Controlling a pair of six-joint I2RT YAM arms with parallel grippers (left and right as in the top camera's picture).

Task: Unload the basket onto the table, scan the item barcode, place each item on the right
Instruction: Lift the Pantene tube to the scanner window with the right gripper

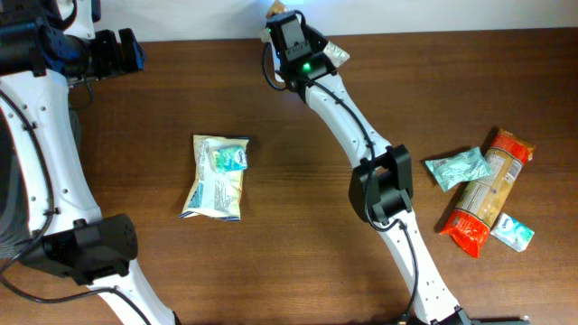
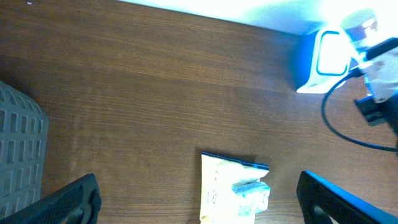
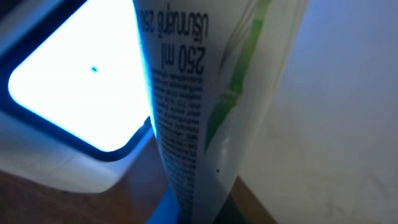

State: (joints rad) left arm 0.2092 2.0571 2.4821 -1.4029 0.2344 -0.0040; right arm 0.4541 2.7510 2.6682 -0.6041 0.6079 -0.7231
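Observation:
My right gripper is at the table's far edge, shut on a white tube with green markings and "250 ml" print. The tube's printed side stands right beside the scanner's glowing window. In the left wrist view the scanner is a white and blue box at the far right. Both ends of the tube poke out past the gripper in the overhead view. My left gripper hovers open at the far left, nothing between its fingers.
A pale yellow snack bag with a teal sachet on it lies left of centre. At the right are an orange packet and two teal sachets. A grey basket sits at the left edge.

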